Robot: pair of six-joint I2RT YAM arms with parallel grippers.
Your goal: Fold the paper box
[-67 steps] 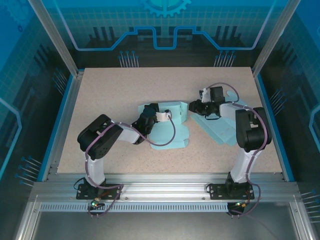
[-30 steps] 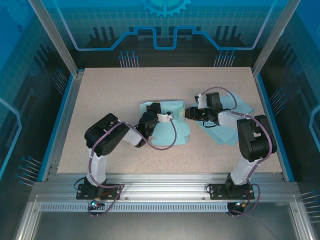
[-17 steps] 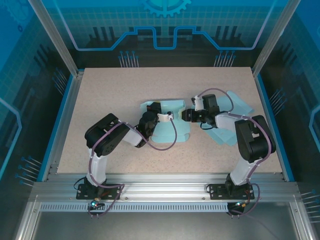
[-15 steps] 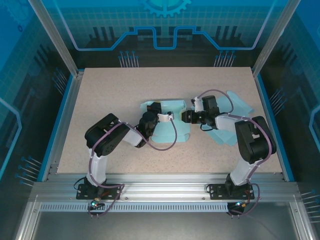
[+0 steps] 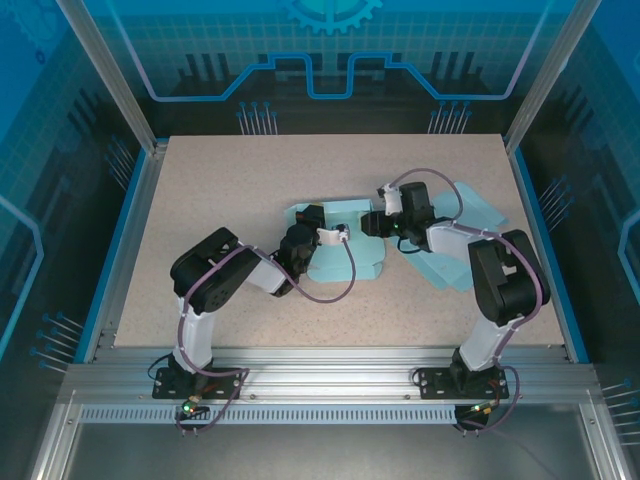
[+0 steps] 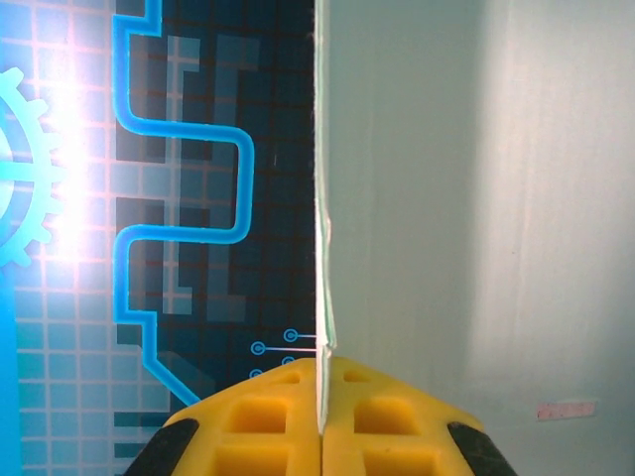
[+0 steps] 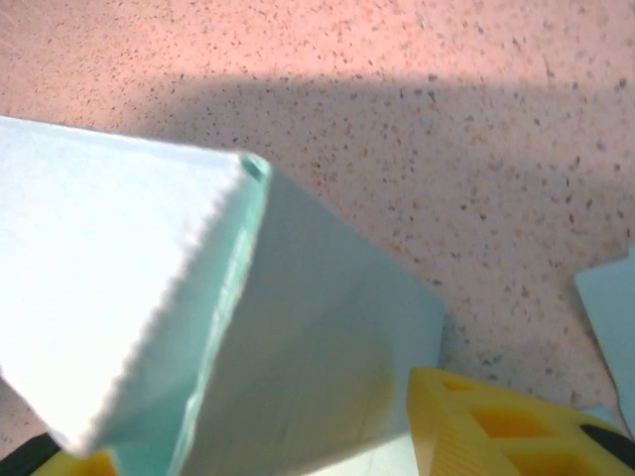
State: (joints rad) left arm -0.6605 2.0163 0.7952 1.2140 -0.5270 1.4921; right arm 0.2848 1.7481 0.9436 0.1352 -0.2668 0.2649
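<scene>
Paper box (image 5: 367,262) wall sits pinched in the left gripper (image 6: 321,405); right gripper (image 5: 374,225) straddles its corner, grasp unclear.

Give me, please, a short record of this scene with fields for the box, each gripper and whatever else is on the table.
paper box: light blue, partly folded, mid-table
left gripper: shut on a thin upright panel of the box
right gripper: at the box's right side, a folded corner between its fingers; grip unclear
flat sheets: same blue paper, lying to the right of the box
table: speckled beige
</scene>
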